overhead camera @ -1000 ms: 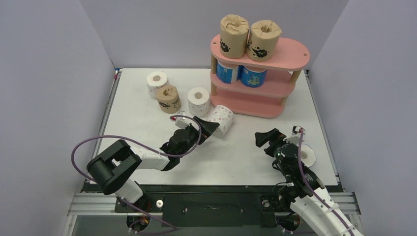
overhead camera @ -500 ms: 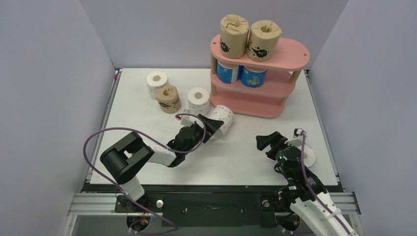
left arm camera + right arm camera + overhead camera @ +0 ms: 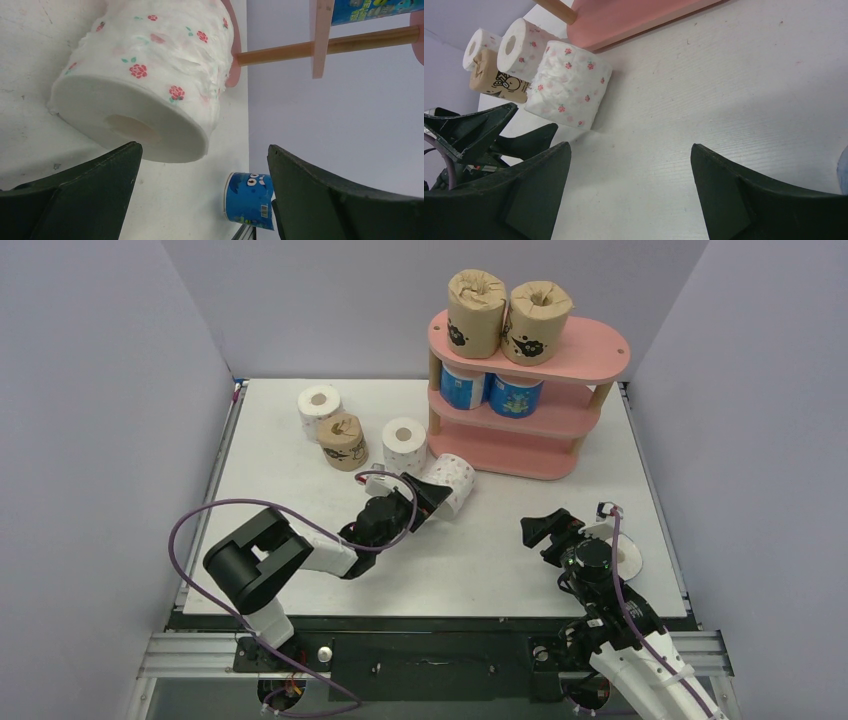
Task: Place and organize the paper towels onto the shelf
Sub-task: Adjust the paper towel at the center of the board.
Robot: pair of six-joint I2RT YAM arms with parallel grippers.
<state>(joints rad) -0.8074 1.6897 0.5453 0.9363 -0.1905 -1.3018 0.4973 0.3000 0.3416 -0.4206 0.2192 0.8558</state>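
Note:
The pink shelf (image 3: pixel 590 352) holds two brown paper towels on its top board (image 3: pixel 476 310) (image 3: pixel 537 322) and two blue ones on its middle board (image 3: pixel 463 388) (image 3: pixel 515 396). A white dotted roll (image 3: pixel 452 480) (image 3: pixel 145 85) (image 3: pixel 569 82) lies on its side in front of the shelf. My left gripper (image 3: pixel 425 498) (image 3: pixel 204 147) is open right at that roll's near end, its fingers not touching it. Two white rolls (image 3: pixel 320 408) (image 3: pixel 405 445) and a brown one (image 3: pixel 343 440) stand further left. My right gripper (image 3: pixel 545 530) (image 3: pixel 630 146) is open over bare table.
A blue roll (image 3: pixel 628 558) (image 3: pixel 248 199) stands by the right arm, partly hidden by it. The shelf's bottom board (image 3: pixel 634 17) lies just beyond the fallen roll. Grey walls close the table in on three sides.
The left arm has pushed forward, bringing its open gripper closer to the lying white roll. The right arm has drawn back slightly toward the near edge. Nothing has moved in the last half second.

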